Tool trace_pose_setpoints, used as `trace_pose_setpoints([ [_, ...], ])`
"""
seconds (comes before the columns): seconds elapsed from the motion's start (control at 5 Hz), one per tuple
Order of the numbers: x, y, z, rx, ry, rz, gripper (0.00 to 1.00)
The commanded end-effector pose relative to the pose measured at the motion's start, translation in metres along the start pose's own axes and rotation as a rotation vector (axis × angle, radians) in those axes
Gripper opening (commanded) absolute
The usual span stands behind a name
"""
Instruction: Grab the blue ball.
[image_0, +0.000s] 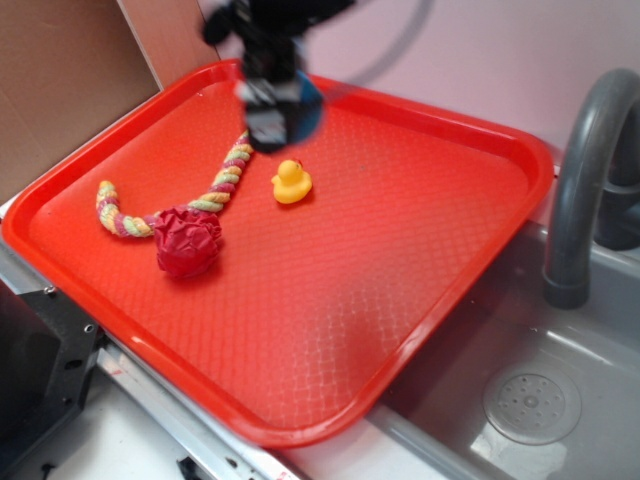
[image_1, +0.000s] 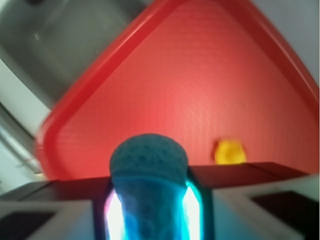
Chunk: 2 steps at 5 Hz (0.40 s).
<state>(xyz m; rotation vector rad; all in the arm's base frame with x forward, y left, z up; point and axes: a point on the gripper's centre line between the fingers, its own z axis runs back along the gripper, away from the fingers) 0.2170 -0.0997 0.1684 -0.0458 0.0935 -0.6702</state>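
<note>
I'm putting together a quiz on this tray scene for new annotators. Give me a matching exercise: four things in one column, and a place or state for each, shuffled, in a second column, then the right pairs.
Things
1. blue ball
2. yellow duck
3. red ball
4. drain

Places or states
A. set in the floor of the grey sink, beside the red tray
B. held between the fingers of the gripper, above the tray
C. lying on the tray, joined to a multicoloured rope
D. standing alone on the tray, near its middle

Pairs: 1-B, 2-D, 3-C, 4-A
</note>
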Motion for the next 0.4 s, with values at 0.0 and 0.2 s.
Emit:
trace_pose_setpoints([
  [0.0, -0.0703, -0.0184, 0.0454, 0.012, -0.174, 0.505, 0.00],
  [0.2, -0.0699, -0.0112, 0.0371, -0.028, -0.161, 0.661, 0.00],
])
